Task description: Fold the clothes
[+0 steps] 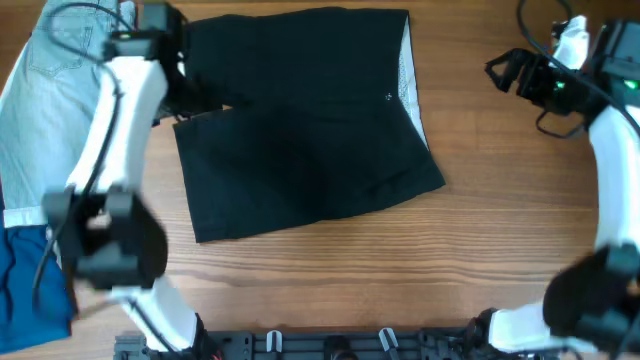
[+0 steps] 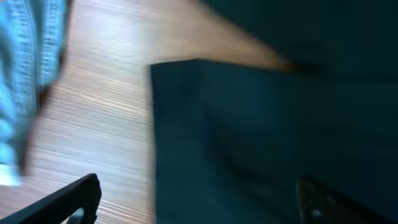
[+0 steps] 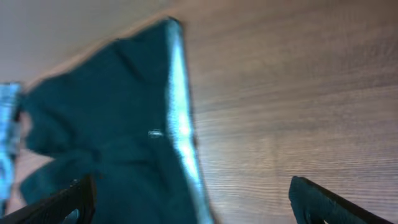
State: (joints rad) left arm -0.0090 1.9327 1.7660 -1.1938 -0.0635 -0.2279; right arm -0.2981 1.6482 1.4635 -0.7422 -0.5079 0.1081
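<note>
While the plain black fabric shorts point(image 1: 300, 130) are lying mid-frame on the brown wooden surface point(image 1: 500, 200), the left pincer point(image 2: 196, 208) and right pincer point(image 3: 193, 202) are both gaping apart, empty.

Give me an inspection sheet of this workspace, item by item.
Surface: wooden table, no damage seen.
Job's things: black shorts lie spread out mid-table, not yet folded; the pale waistband lining and small button are on the right arm's side.
Clutter: light-blue denim shorts and bright blue garment at the left edge.
Grippers: left gripper open over a leg corner of the shorts; right gripper open beside the waistband.
Cables: black cables loop at both arms.
Surroundings: black rail along the near edge.
</note>
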